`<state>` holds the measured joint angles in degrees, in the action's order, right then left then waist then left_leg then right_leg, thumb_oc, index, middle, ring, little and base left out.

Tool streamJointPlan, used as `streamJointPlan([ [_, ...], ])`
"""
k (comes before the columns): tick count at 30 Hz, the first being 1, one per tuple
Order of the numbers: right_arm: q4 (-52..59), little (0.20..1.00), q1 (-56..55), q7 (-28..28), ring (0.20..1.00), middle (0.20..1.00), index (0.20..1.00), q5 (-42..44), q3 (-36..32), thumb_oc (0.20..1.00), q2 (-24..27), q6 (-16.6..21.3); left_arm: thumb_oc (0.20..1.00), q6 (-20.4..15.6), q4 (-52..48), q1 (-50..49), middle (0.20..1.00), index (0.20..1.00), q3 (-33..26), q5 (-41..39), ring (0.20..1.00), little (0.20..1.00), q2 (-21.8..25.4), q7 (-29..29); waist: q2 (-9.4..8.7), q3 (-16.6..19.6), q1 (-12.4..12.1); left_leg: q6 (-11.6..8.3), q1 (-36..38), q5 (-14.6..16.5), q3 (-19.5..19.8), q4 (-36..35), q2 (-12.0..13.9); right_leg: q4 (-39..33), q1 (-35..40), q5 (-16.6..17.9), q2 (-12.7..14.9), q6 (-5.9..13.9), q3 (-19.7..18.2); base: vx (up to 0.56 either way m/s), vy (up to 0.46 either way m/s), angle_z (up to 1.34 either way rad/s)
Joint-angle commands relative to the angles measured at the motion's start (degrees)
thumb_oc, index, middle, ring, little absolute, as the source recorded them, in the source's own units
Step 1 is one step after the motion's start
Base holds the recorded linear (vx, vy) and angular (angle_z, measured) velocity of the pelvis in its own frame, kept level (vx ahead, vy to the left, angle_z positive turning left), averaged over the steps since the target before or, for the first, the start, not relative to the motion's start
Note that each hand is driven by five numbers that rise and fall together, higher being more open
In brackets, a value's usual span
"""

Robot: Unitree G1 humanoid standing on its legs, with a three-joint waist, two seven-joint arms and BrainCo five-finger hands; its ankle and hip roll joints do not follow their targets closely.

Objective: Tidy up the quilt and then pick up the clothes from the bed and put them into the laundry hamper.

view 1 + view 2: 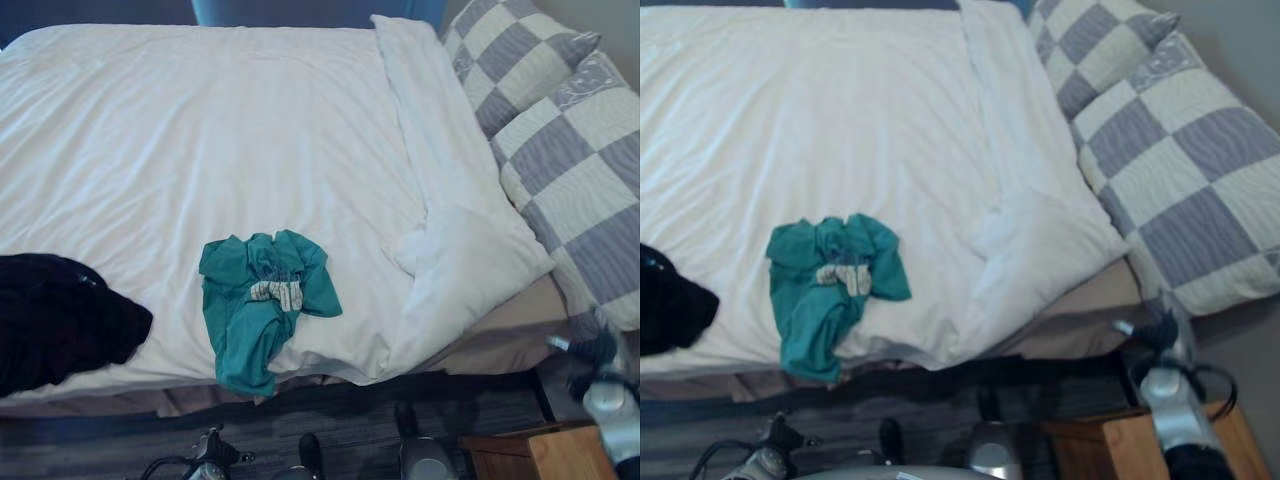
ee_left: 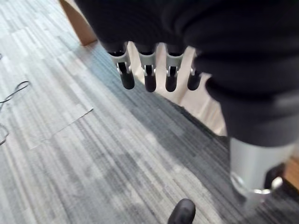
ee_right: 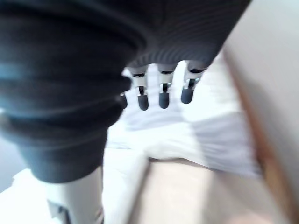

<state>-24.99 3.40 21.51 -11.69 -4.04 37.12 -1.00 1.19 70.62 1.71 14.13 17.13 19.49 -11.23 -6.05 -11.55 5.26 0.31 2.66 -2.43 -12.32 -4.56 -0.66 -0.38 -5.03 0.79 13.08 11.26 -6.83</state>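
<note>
Both hands hang empty, away from teal clothes.

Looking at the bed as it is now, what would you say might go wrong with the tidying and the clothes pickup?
1. The teal garment hangs over the bed's near edge, so pulling the white quilt straight may drag it to the floor.
2. The quilt's folded-back corner lies by the checked pillows; a tug there may shift them.
3. The dark garment sits at the far left edge, so the left hand, open and low over the floor, may grasp it only partly.
</note>
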Motion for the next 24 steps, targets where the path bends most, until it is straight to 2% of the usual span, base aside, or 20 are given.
streamJointPlan([
  [1,2.8,1.0,10.4,-0.7,1.0,1.0,1.0,-6.5,4.7,1.0,6.8,0.8,1.0,-1.3,-0.7,1.3,1.0,1.0,0.9,1.4,1.0,1.0,0.6,-0.6,1.72,-0.6,-3.0,-5.14,-0.1,7.8,1.4,5.7,6.7,1.9,0.9,-2.8,-2.4,0.56,2.6,0.02,-0.193,0.1],
  [2,2.6,1.0,10.8,-0.7,1.0,1.0,1.0,-6.5,4.9,1.0,6.9,0.8,1.0,-1.3,-0.7,1.3,1.0,1.0,0.8,1.4,1.0,1.0,0.6,-0.6,1.79,-0.7,-2.8,-5.18,-0.1,7.8,1.4,5.6,6.7,1.8,1.0,-2.7,-2.4,0.53,2.7,0.0,-0.18,-0.03],
  [3,2.3,1.0,13.4,-1.2,1.0,1.0,1.0,-6.6,7.2,1.0,7.1,0.7,1.0,-1.4,-1.0,1.5,1.0,1.0,1.4,1.3,1.0,1.0,0.5,-0.7,2.09,-1.0,-3.2,-5.46,-0.5,7.2,1.7,5.3,7.1,1.6,1.0,-2.9,-2.7,0.2,3.3,-0.12,-0.141,-0.1],
  [4,0.8,1.0,20.7,-2.3,1.0,1.0,1.0,-5.6,13.0,1.0,6.8,0.8,1.0,-1.7,-2.0,2.8,1.0,1.0,3.7,0.9,1.0,1.0,0.2,-1.1,3.1,-2.7,-4.5,-6.3,-2.4,5.2,2.6,4.3,7.8,1.2,0.3,-3.0,-3.2,-0.52,4.3,-0.12,-0.141,0.02],
  [6,-1.2,1.0,24.5,-2.5,1.0,1.0,1.0,-4.6,15.9,1.0,6.2,0.8,1.0,-1.8,-2.3,3.6,1.0,1.0,4.8,0.6,1.0,1.0,0.0,-1.2,3.58,-3.3,-4.7,-6.58,-3.5,4.5,3.0,3.8,8.0,0.9,-0.3,-3.0,-3.3,-0.74,4.9,-0.13,-0.097,0.18],
  [7,-4.6,1.0,28.3,-3.0,1.0,1.0,1.0,-3.6,19.2,1.0,5.2,0.6,1.0,-2.1,-2.6,4.8,1.0,1.0,6.1,0.1,1.0,1.0,-0.2,-1.5,4.05,-4.0,-5.0,-6.87,-4.5,3.6,3.5,3.4,8.2,0.9,-1.0,-3.0,-3.5,-1.11,5.4,-0.17,-0.112,0.24],
  [8,-13.7,1.0,35.7,-3.7,1.0,1.0,1.0,-0.8,24.2,1.0,3.8,0.0,1.0,-2.4,-3.0,6.7,1.0,1.0,8.1,-0.9,1.0,1.0,-0.5,-2.1,4.98,-5.2,-5.2,-7.09,-6.1,2.7,4.2,2.9,8.4,1.4,-2.6,-3.1,-3.9,-1.55,6.1,-0.15,-0.093,0.31],
  [9,-19.6,1.0,39.4,-4.0,1.0,1.0,1.0,1.4,26.0,1.0,2.5,-0.3,1.0,-2.7,-3.0,7.7,1.0,1.0,9.0,-1.7,1.0,1.0,-0.7,-2.3,5.53,-5.8,-5.4,-7.2,-6.8,2.2,4.4,2.8,8.5,1.9,-3.6,-3.1,-4.2,-1.68,6.2,-0.11,-0.052,0.32],
  [10,-20.0,1.0,39.8,-3.9,1.0,1.0,1.0,1.5,26.3,1.0,2.5,-0.1,1.0,-2.7,-2.9,7.7,1.0,1.0,8.8,-1.7,1.0,1.0,-0.7,-2.3,5.57,-5.8,-5.3,-7.21,-6.9,2.2,4.5,2.8,8.5,2.0,-3.8,-3.1,-4.2,-1.69,6.2,-0.08,-0.012,0.24],
  [11,-26.2,0.548,43.0,-4.6,0.548,0.548,0.548,3.5,27.7,0.548,0.9,-0.5,1.0,-2.9,-2.8,8.5,1.0,1.0,9.7,-2.3,1.0,1.0,-0.9,-2.5,6.05,-6.3,-5.6,-7.27,-7.5,1.8,4.6,2.7,8.5,2.4,-4.7,-3.2,-4.4,-1.82,6.2,-0.07,0.001,0.32],
  [12,-32.8,0.2,46.4,-4.9,0.2,0.2,0.2,5.2,28.8,0.2,-0.5,-0.9,1.0,-3.2,-2.7,9.5,1.0,1.0,10.6,-3.1,1.0,1.0,-1.1,-2.6,6.65,-6.7,-6.0,-7.34,-8.1,1.4,4.8,2.6,8.6,3.0,-5.7,-3.3,-4.6,-1.88,6.3,-0.09,0.003,0.19],
  [14,-42.6,0.2,49.9,-5.6,0.2,0.2,0.2,5.7,29.7,0.2,-2.0,-2.1,1.0,-3.3,-2.4,10.7,1.0,1.0,12.1,-3.4,1.0,1.0,-1.3,-2.7,7.34,-7.1,-6.3,-7.57,-8.9,0.9,4.7,2.7,8.7,3.9,-6.8,-3.4,-4.9,-2.0,6.5,-0.06,0.0,0.02],
  [17,-46.9,0.2,48.5,-4.9,0.2,0.2,0.2,6.7,27.8,0.2,-3.1,-3.4,1.0,-2.9,-1.7,10.7,1.0,1.0,13.0,-3.7,1.0,1.0,-2.6,-2.9,7.65,-7.2,-5.9,-7.61,-8.6,0.6,4.9,2.4,8.8,4.4,-6.6,-3.7,-5.1,-2.19,7.0,0.0,-0.001,0.04],
  [19,-45.8,0.2,44.4,-4.7,0.2,0.2,0.2,7.2,25.8,0.2,-3.2,-3.2,1.0,-2.6,-1.0,9.5,1.0,1.0,12.4,-3.2,1.0,1.0,-3.1,-2.6,7.52,-6.6,-5.4,-7.53,-7.9,0.8,4.7,2.1,8.8,4.4,-5.9,-3.9,-5.3,-2.28,7.1,0.03,0.012,0.12],
  [20,-41.9,0.2,37.8,-4.4,0.2,0.2,0.2,8.0,22.7,0.2,-2.9,-2.8,1.0,-1.9,-0.1,8.3,1.0,1.0,11.3,-2.2,1.0,1.0,-3.5,-2.2,7.15,-6.0,-4.4,-7.43,-6.8,1.0,4.4,1.7,8.8,4.1,-4.9,-3.9,-5.2,-2.31,7.0,0.03,0.024,0.12],
  [21,-41.7,0.2,37.5,-4.4,0.2,0.2,0.2,7.9,22.5,0.2,-2.8,-2.9,1.0,-1.9,-0.2,8.2,1.0,1.0,11.4,-2.2,1.0,1.0,-3.5,-2.2,7.13,-5.9,-4.5,-7.43,-6.7,1.0,4.4,1.6,8.7,4.0,-4.8,-3.9,-5.2,-2.31,7.0,0.03,0.037,0.12],
  [24,-31.6,0.2,23.5,-3.4,0.2,0.2,0.2,8.5,14.7,0.2,-0.9,-2.2,1.0,-0.6,1.4,6.4,1.0,1.0,7.9,-0.4,1.0,1.0,-3.2,-1.8,6.41,-4.3,-2.6,-7.38,-4.7,1.2,3.8,0.1,8.5,2.8,-3.3,-3.6,-5.2,-2.13,6.7,0.05,0.036,-0.02],
])
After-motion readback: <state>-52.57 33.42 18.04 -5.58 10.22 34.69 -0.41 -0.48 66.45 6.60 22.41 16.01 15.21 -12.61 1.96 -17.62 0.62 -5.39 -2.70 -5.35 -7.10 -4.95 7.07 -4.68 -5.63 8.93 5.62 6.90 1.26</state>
